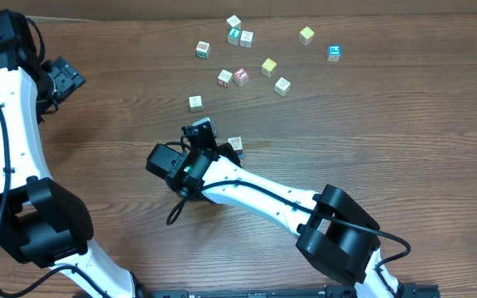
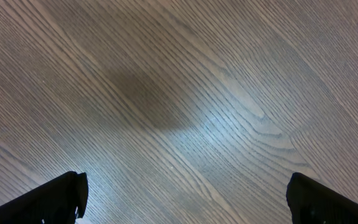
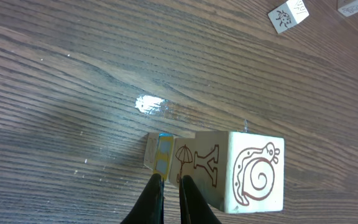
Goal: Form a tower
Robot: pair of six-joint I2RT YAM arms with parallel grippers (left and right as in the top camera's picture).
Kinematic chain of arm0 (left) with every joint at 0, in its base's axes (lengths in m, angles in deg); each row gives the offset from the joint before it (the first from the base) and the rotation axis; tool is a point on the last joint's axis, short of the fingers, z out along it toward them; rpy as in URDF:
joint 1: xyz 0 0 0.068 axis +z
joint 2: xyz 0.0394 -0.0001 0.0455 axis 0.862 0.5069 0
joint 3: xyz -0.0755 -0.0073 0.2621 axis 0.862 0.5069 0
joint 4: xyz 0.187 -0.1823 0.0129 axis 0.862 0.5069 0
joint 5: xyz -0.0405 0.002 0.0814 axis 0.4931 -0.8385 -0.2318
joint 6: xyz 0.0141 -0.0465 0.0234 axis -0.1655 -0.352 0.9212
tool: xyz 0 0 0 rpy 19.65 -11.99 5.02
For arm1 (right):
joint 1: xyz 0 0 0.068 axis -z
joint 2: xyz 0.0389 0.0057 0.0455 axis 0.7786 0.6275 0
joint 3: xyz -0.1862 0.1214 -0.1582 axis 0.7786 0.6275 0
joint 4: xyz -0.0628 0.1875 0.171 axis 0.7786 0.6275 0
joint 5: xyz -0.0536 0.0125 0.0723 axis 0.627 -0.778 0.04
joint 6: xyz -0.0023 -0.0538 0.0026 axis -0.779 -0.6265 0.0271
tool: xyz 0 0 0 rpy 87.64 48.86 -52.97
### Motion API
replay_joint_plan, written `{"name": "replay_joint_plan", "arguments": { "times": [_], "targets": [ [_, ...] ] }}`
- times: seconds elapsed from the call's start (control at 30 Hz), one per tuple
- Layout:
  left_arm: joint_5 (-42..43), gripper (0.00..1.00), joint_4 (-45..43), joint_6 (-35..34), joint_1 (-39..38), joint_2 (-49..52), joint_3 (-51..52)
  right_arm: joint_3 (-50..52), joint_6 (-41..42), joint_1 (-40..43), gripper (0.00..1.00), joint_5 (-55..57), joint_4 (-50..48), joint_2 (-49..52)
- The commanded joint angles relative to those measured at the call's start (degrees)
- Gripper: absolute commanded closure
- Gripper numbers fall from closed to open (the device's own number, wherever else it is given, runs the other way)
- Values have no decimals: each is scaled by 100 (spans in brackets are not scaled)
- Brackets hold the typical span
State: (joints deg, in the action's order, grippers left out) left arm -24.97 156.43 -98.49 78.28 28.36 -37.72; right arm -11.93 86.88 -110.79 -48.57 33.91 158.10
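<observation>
Right gripper (image 3: 168, 183) is pinched basically shut, just a sliver of gap between the two black fingers (image 3: 156, 193), and there's nothing in that gap, so it isn't holding anything. The tower (image 3: 257, 171) is right there at the fingertips. In the right wrist view the tips overlap the edge of the column, about where the umbrella and Y drawings are. I honestly can't tell if they're touching the wood or just sitting in front of it. The end face with the snail drawing points toward the camera. Behind it you can see the side with the umbrella and Y, then a bit of a cube with blue and yellow print further along the column. From overhead the tower looks like one whitish square just beside the gripper's tip, tucked against the white arm on the right-hand side of the picture. Moving further out, the nearest loose cube (image 1: 195, 103) sits a little beyond the gripper. The other loose cubes (image 1: 241, 76) are scattered well past that, toward the far edge of the wooden table (image 1: 371, 124). Way off on the far left side, the left gripper (image 2: 185, 186) is spread wide open over bare wood. It has nothing between its jaws and it's well apart from the tower.
</observation>
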Motion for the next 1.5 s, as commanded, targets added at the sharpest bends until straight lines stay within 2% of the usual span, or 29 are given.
{"name": "replay_joint_plan", "arguments": {
  "times": [0.0, 0.37, 0.53, 0.73, 0.77, 0.8, 0.9, 0.93, 1.03, 1.23, 1.47],
  "targets": [
    [-33, 1, -7, 28, -39, -13, -4, -66, -13, 15, 93, 92, -74, -72],
    [-33, 0, -7, 28, -39, -13, -4, -422, -708, 289, 94, -531, -1292, -76],
    [-33, 0, -7, 28, -39, -13, -4, -498, -772, 866, 93, -629, -1698, -79],
    [-33, 1, -7, 28, -39, -13, -4, -494, -772, 1971, 92, -1561, -1727, -79],
    [-33, 0, -7, 28, -39, -13, -4, -494, -772, 2159, 89, -1694, -1685, -79],
    [-33, 1, -7, 28, -39, -13, -4, -485, -772, 2385, 77, -1836, -1626, -79],
    [-33, 0, -7, 28, -39, -13, -4, -479, -772, 2979, 67, -2033, -1300, -76],
    [-33, 1, -7, 28, -39, -13, -4, -472, -772, 3187, 59, -2031, -1156, -76],
    [-33, 1, -7, 28, -39, -13, -4, -402, -774, 3751, 2, -2024, -828, -74],
    [-33, 1, -7, 28, -39, -13, -4, -361, -769, 5010, 0, -2052, -608, -72],
    [-33, 0, -7, 28, -39, -13, -4, -361, -769, 5969, 0, -2328, -702, -72]
  ]
}}
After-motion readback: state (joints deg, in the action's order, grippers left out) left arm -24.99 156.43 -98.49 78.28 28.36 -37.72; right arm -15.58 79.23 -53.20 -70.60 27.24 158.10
